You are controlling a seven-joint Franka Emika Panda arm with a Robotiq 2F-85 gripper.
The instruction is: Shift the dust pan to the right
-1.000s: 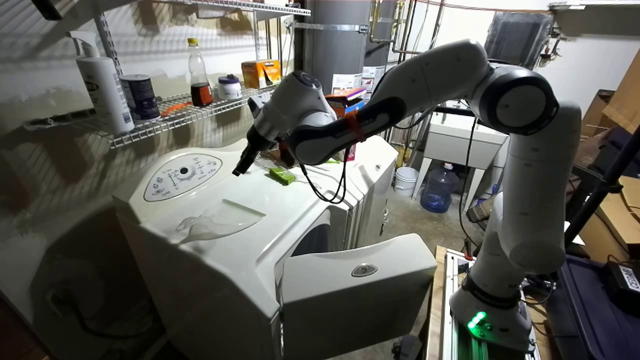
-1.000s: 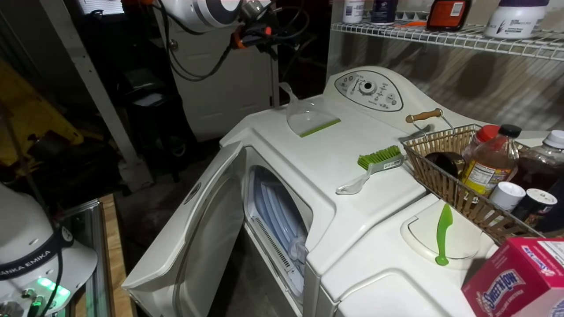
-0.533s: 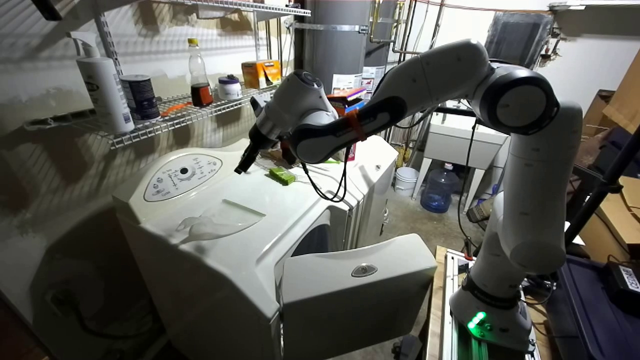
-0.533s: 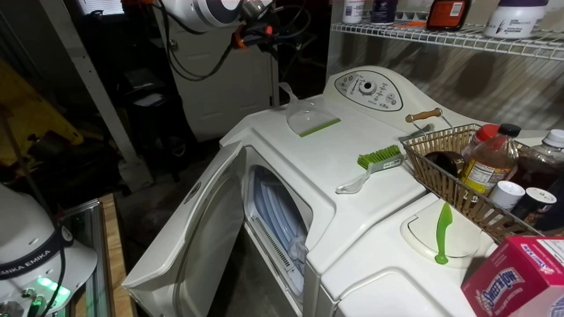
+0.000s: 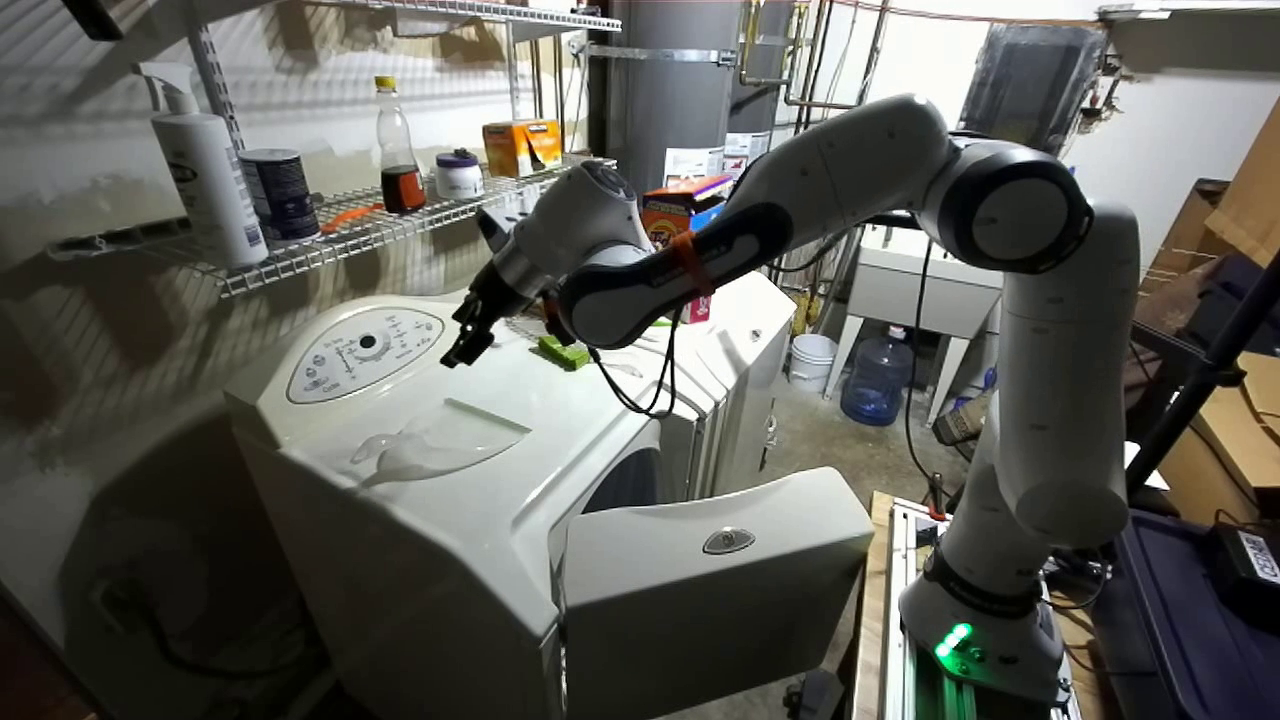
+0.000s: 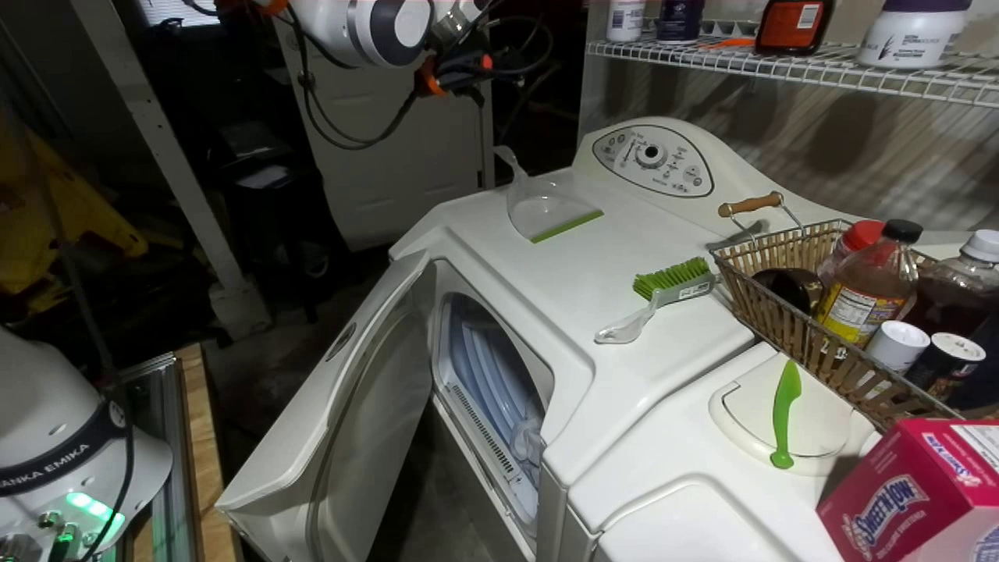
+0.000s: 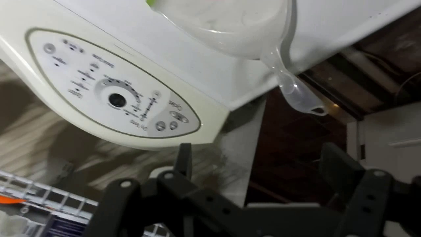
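Gripper (image 7: 258, 157) hangs, jaws spread wide | clear dust pan (image 6: 546, 208) sits apart, down on the white machine (image 6: 581, 281) | green lip (image 6: 567, 226) faces the brush (image 6: 671, 281)

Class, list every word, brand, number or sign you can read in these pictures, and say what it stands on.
"SWEET'N LOW": pink box.
"ANKA EMIKA", start cut off: robot base.
"Cycles", upside down: control panel, wrist view.
"ULTRA", perhaps: white jar; its rest is too small.
Too small or blurred: the panel's rest, labels on the brush, black box, yellow-labelled bottle and elsewhere.
On the dustpan, none seen.
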